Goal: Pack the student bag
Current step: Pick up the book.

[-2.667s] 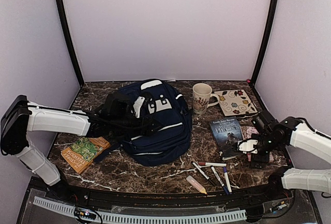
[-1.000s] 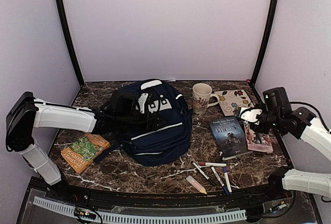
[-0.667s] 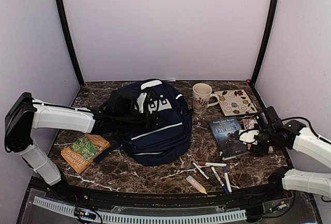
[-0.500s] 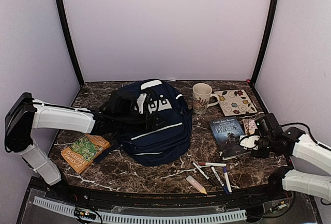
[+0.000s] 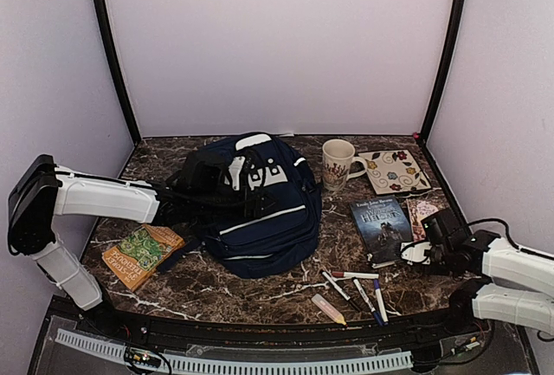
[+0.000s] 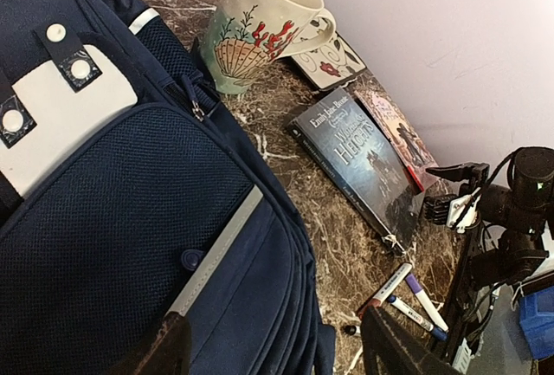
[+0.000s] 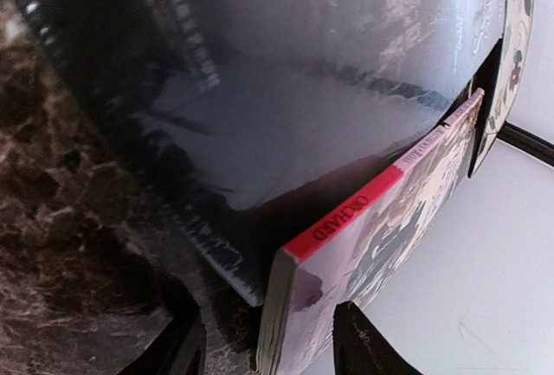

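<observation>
The navy student bag lies flat in the middle of the table. It fills the left half of the left wrist view. My left gripper is open over the bag's upper left, and its fingers stand wide apart above the front pocket, holding nothing. My right gripper is low at the near end of a pink book. It is open, and its fingers stand either side of the pink book's near corner. A dark book lies beside the pink one.
A patterned mug and a flowered notebook are at the back right. Several markers and a pale stick lie near the front edge. A green and orange book lies front left.
My right arm lifted toward the back right, then came down and forward to the pink book's near end. The left arm has barely moved.
</observation>
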Action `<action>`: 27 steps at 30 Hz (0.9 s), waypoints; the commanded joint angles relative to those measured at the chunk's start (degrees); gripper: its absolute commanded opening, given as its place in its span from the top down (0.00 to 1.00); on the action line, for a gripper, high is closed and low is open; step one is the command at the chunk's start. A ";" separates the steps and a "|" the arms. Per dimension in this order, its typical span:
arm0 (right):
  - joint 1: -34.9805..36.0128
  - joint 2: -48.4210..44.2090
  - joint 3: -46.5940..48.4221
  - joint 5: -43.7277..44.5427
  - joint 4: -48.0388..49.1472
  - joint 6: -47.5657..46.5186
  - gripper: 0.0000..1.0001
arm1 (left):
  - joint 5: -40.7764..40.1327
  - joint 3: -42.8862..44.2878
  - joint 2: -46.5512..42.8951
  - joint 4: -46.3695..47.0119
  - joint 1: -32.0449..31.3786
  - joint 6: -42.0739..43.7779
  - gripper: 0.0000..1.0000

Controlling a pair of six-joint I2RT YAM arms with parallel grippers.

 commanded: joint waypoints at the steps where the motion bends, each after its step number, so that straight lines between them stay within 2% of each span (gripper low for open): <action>1: 0.04 -1.49 -4.13 4.96 7.52 -1.97 0.47 | -1.22 1.25 -0.06 -1.05 -0.33 1.35 0.30; 7: -0.20 -1.63 -7.07 8.03 16.67 -3.28 0.47 | -0.26 1.99 0.84 -1.29 -0.31 1.14 0.30; 10: -0.52 -0.71 -7.35 7.26 17.44 -3.06 0.47 | -0.62 2.36 0.84 -2.07 -0.46 1.53 0.30; 13: -1.04 0.47 -7.96 7.06 18.66 -3.12 0.57 | -1.28 2.11 0.44 -2.54 -0.58 1.71 0.30; 16: -1.28 0.76 -7.62 7.00 19.26 -3.10 0.79 | -1.48 1.80 0.20 -2.48 -0.63 1.42 0.30; 19: -1.32 0.34 -5.45 7.79 18.54 -3.12 0.90 | -1.46 1.71 0.23 -2.23 -0.66 0.91 0.30; 23: -1.31 -0.47 1.75 8.36 13.00 -2.46 0.99 | -1.60 2.38 -0.02 -2.46 -0.74 0.28 0.30; 27: -1.03 -1.09 12.07 7.91 6.41 -2.24 1.00 | -3.22 2.70 -0.85 -2.42 -0.83 0.50 0.30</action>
